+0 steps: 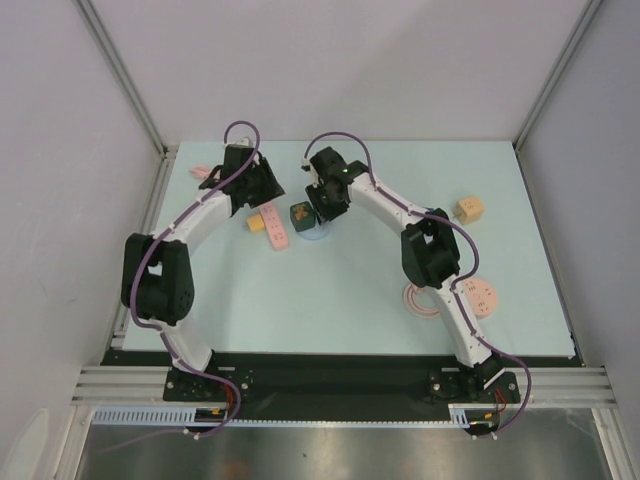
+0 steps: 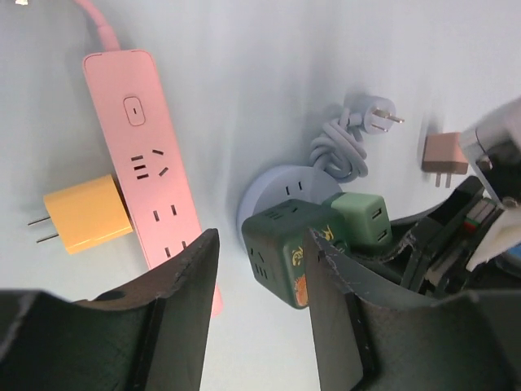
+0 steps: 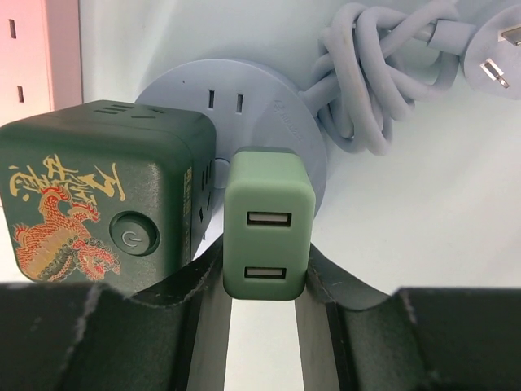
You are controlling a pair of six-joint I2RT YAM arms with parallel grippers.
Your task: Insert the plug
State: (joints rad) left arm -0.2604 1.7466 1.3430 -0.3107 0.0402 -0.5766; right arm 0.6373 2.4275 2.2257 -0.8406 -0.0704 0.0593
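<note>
My right gripper (image 3: 264,273) is shut on a light green USB charger plug (image 3: 269,220), holding it by its sides against the top of a round pale-blue socket hub (image 3: 244,85). The plug's prongs are hidden. A dark green cube socket with a gold dragon (image 3: 98,195) stands on the hub just left of the plug. My left gripper (image 2: 260,318) is open and empty, its fingers up above the pink power strip. In the top view only the right gripper is at the hub (image 1: 316,234); the left (image 1: 255,188) is over the far end of the power strip.
A pink power strip (image 2: 151,171) lies left of the hub with a yellow plug (image 2: 81,213) beside it. The hub's coiled cable and plug (image 2: 346,142) and a brown plug (image 2: 444,155) lie behind. An orange cube (image 1: 468,208) and pink round pieces (image 1: 483,298) sit on the right.
</note>
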